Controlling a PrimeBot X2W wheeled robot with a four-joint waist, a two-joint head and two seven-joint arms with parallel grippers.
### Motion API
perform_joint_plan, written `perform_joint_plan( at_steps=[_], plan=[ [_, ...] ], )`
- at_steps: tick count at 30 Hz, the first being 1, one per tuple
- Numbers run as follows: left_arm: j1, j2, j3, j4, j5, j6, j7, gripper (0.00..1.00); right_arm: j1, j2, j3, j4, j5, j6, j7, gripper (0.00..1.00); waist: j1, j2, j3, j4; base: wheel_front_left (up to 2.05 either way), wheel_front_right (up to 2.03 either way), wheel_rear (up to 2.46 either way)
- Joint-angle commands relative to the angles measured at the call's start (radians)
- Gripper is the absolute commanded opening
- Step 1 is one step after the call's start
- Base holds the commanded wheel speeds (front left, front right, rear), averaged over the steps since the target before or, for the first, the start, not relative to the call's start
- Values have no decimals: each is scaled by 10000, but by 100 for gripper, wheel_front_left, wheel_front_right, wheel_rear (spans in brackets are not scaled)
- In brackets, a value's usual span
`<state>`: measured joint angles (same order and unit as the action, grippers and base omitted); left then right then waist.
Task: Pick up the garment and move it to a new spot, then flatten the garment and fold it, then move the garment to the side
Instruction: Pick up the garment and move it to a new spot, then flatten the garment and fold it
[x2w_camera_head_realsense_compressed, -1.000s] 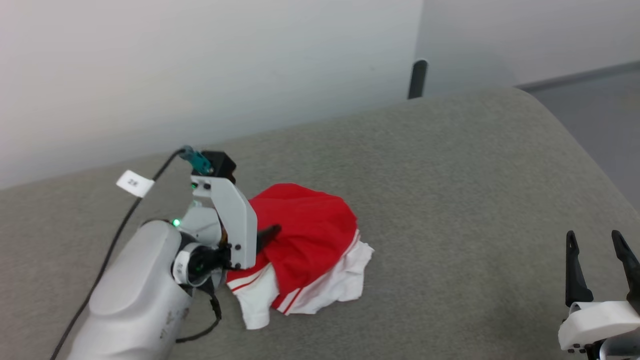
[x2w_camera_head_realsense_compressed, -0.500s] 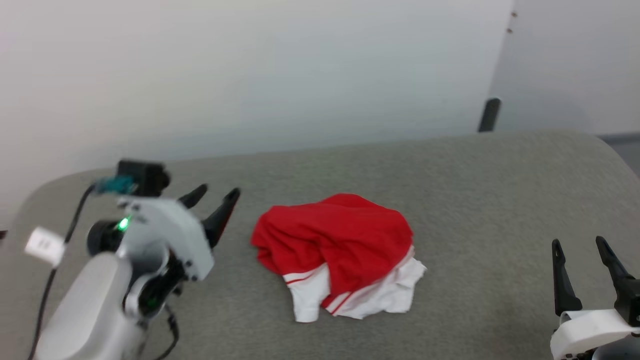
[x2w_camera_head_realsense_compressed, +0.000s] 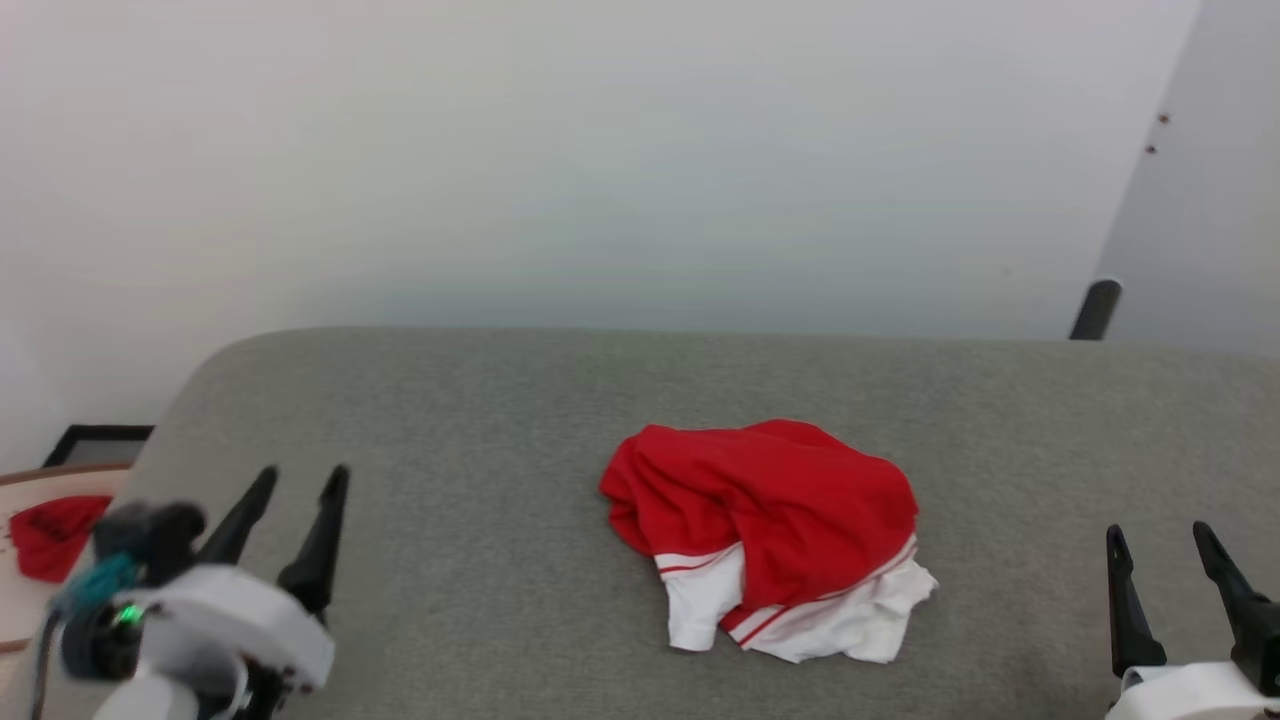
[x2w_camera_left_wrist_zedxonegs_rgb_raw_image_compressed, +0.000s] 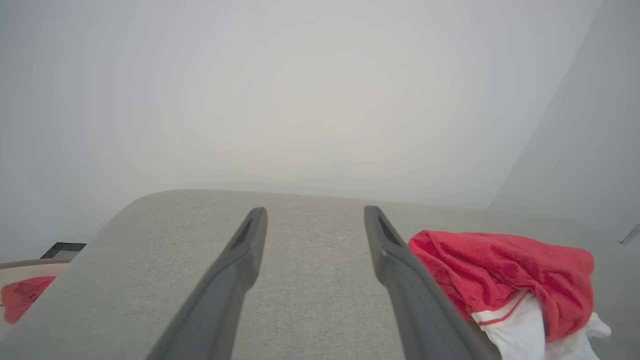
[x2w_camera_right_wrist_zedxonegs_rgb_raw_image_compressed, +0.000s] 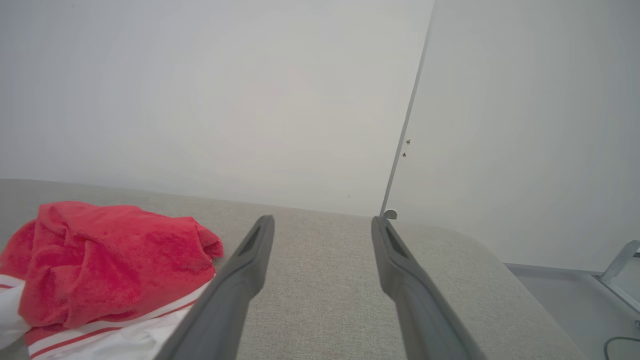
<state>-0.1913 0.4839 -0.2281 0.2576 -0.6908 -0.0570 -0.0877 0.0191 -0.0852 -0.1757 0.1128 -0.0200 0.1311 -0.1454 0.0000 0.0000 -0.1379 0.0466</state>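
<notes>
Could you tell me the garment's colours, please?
The garment is red, with white parts edged in thin red stripes; clearest in the head view.

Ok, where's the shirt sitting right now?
In the head view the shirt lies crumpled on the grey cushion, slightly right of centre, between the left gripper and the right gripper, touching neither.

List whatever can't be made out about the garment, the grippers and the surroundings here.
- Head view: the garment lies bunched; its folds hide any front lettering.
- Left wrist view: a finger of the left gripper and the bottom edge cut off the garment's near side.
- Head view: the left gripper's body is blurred; the bottom edge crops the right gripper.
- Head view: red thing far left, edge-cropped, unidentifiable.
</notes>
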Motion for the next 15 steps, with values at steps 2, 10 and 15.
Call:
perform_joint_plan(
  at_steps=[2,10,15],
  plan=[
    [334,31,139,83,72,156,-309,100,191,72,-30,-18,30,-6,-63,100,0,0,-116,256,0,0,0],
    [1038,56,537,148,8,402,-1080,100,303,105,51,66,148,-6,-48,100,0,0,-95,461,0,0,0],
    [917,91,548,-19,-96,423,-1001,100,140,13,276,176,356,-6,175,100,0,0,-8,575,0,0,0]
  ],
)
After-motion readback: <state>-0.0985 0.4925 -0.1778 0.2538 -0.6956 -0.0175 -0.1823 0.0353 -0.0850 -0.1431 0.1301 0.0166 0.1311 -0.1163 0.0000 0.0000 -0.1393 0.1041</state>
